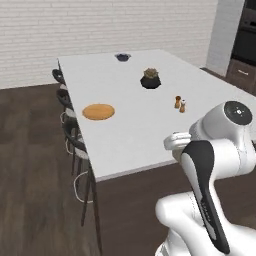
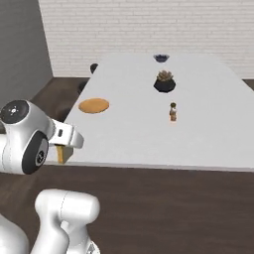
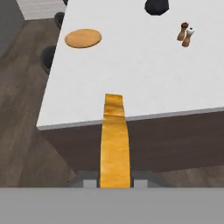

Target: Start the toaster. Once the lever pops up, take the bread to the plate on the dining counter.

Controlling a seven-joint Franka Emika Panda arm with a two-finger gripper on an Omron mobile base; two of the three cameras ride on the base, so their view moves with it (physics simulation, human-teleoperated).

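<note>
A white Franka Panda arm holds the bread (image 3: 115,140) edge-on in front of the dining table (image 1: 135,125), its jaws closed on the slice's lower end in the hand view, where the golden-orange crust runs up from between the two finger tips and its far end overlaps the table's near edge. In the right base view the slice (image 2: 60,153) shows as a small tan sliver hanging below the gripper (image 2: 64,144), just short of the table's near left corner (image 2: 149,139).

The round orange-brown plate (image 1: 98,111) lies flat on the white top near its left edge, well apart from the bread; it also appears in the right base view (image 2: 94,105) and at the upper left of the hand view (image 3: 83,38).

Further along the table stands a dark pot holding a small plant (image 1: 150,79), with a small dark bowl (image 1: 122,57) at the far end. A pair of brown and white shakers (image 1: 180,104) stands side by side toward the right. Dark bar stools (image 1: 70,120) line the table's left side over a dark wood floor (image 1: 35,165), with a white brick wall (image 1: 100,25) behind
</note>
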